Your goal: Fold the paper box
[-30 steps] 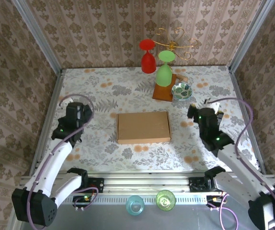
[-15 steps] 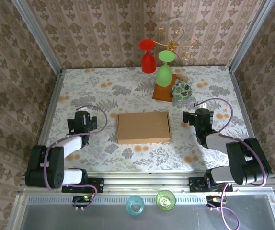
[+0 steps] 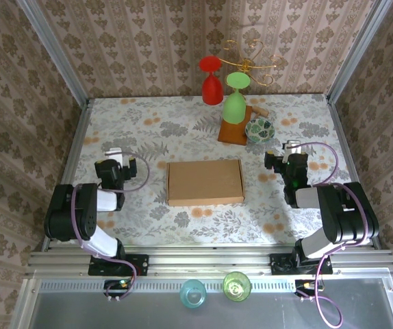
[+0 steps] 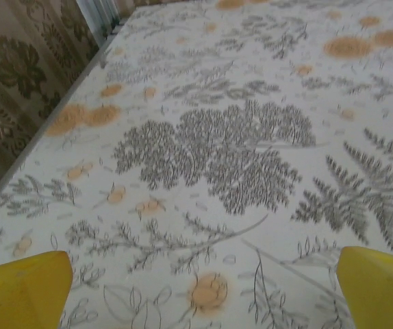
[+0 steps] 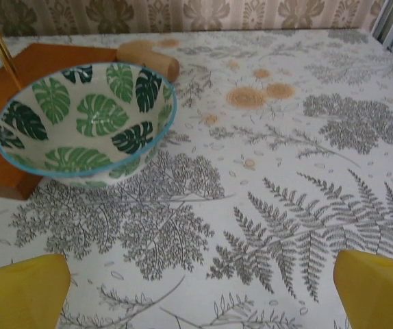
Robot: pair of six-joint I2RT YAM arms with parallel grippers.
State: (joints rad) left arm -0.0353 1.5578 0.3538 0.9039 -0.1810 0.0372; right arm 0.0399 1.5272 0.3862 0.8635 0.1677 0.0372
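We are looking at the paper box (image 3: pixel 205 182). It is lying flat in the middle of the table (image 3: pixel 148 130), with its lid down. To us it looks folded shut, so we are guessing the folding step is finished and the arms are resting.

The left gripper (image 4: pixel 200 274) is sitting off to the left of the paper box, well apart from it. Its yellow fingers (image 4: pixel 22 291) are spread wide and are holding nothing. The right gripper (image 5: pixel 200 274) is sitting off to the right of the paper box, also spread wide and holding nothing. It is facing the leafy bowl (image 5: pixel 83 120), which is past the box's far right corner.

If the lid is popping up, the next move is calling for both arms to reach back in and press it down.

A second ago both arms were stretched out long. Now they are tucked back and bunched up. The paper box is staying in the same spot.
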